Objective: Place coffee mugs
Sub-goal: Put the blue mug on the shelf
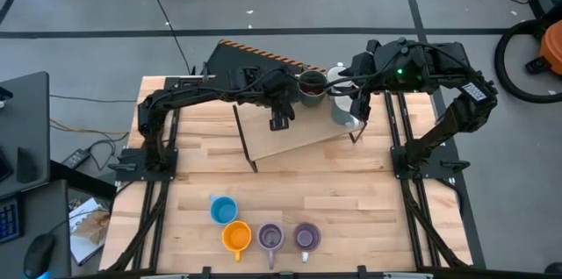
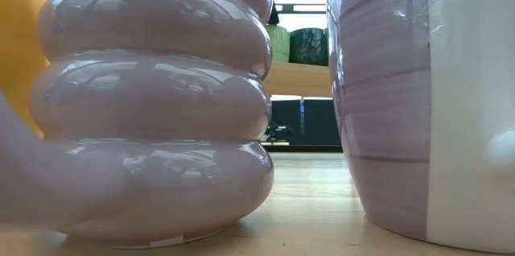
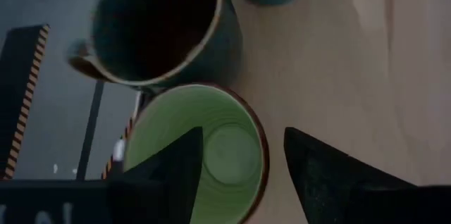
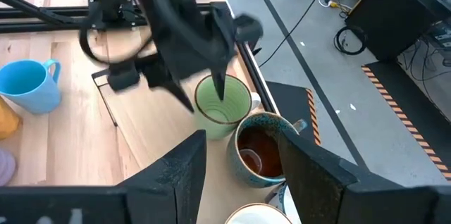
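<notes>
Standing in a front row are four mugs: blue (image 1: 223, 209), orange (image 1: 236, 237) and two purple (image 1: 270, 238). The green mug's (image 4: 221, 104) rim is straddled by the left gripper (image 3: 239, 157), fingers wide apart. The right gripper (image 4: 243, 153) is held part open, pointing towards the brown mug (image 4: 259, 155); several remain unplaced.

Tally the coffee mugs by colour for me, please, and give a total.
Blue mug: 1
Orange mug: 1
Purple mugs: 2
Green mug: 1
Dark brown mug: 1
White or pale mugs: 2
Total: 8
</notes>
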Controlling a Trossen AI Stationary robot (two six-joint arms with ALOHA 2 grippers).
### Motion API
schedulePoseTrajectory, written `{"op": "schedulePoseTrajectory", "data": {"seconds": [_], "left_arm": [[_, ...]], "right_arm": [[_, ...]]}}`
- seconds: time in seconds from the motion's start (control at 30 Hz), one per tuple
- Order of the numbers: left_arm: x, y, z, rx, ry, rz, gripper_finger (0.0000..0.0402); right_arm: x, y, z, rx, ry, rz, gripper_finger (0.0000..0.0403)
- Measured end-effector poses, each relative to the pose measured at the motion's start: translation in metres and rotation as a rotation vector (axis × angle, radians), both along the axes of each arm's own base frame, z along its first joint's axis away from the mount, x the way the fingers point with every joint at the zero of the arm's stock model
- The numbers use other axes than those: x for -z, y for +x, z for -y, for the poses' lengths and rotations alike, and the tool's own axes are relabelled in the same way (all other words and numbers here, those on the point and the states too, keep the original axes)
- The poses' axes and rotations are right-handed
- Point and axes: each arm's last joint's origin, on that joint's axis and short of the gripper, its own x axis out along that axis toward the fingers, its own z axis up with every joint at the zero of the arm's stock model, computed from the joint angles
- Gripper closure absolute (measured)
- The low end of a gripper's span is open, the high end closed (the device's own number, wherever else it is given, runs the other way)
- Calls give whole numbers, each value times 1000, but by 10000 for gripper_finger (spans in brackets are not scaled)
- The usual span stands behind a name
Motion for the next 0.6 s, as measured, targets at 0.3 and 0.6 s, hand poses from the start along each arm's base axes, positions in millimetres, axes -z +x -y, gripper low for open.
{"op": "schedulePoseTrajectory", "data": {"seconds": [0.3, 0.6], "left_arm": [[-48, -38, 31, 92, -310, 185, 196], [-50, -65, 106, 56, -648, 2, 196]], "right_arm": [[-1, -2, 1, -9, -82, -25, 218], [-13, -12, 6, 31, -183, 41, 218]]}}
